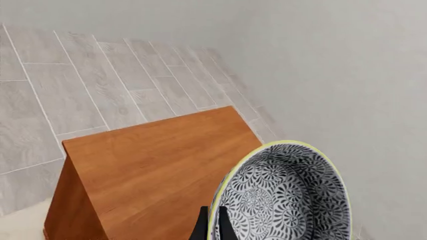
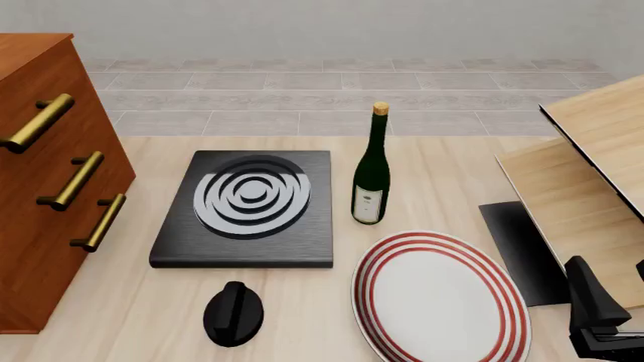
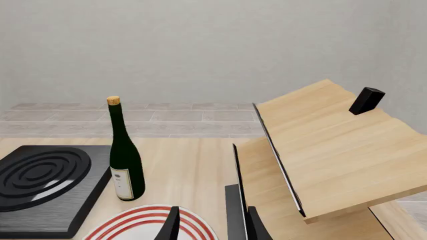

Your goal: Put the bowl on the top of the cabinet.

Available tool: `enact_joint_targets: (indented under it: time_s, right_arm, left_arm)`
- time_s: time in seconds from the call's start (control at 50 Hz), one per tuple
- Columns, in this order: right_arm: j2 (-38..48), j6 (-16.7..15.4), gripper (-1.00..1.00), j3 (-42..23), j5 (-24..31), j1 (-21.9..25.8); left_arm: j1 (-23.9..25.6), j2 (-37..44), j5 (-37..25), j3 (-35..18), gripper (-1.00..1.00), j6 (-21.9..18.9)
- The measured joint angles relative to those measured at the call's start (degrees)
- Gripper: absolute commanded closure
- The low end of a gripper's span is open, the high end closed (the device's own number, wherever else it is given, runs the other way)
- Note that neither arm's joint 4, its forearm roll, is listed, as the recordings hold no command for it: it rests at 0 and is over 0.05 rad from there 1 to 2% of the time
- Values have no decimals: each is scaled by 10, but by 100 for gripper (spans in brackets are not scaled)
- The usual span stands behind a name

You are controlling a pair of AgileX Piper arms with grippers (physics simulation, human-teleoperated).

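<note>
In the left wrist view, the left gripper [image 1: 211, 225] is clamped on the rim of the bowl [image 1: 287, 200], one dark finger on each side of its pale edge. The bowl is tilted with its patterned inside facing the camera, held above the flat top of the cabinet [image 1: 160, 165], at that top's edge. Whether it touches the wood cannot be told. The front view shows only the cabinet's handled front at the far left. The right gripper [image 3: 210, 225] hangs with fingers apart over the near right table, to the right of the plate [image 3: 150, 225].
</note>
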State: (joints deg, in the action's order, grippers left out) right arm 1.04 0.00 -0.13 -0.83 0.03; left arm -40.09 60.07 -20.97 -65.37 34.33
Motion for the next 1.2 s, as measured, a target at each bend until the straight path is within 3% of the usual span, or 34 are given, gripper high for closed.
enact_joint_targets:
  time_s: [0.58, 1.02, 1.04, 1.2]
  right_arm:
    - [0, 0, -100, 0, 0, 0]
    - [0, 0, -100, 0, 0, 0]
    - [0, 0, -100, 0, 0, 0]
    - [0, 0, -100, 0, 0, 0]
  left_arm:
    - [-13, 36, 14, 10, 100, -8]
    - [-34, 36, 27, 13, 100, -69]
    - [-36, 36, 28, 13, -100, -73]
    - [-44, 30, 37, 17, -100, -97]
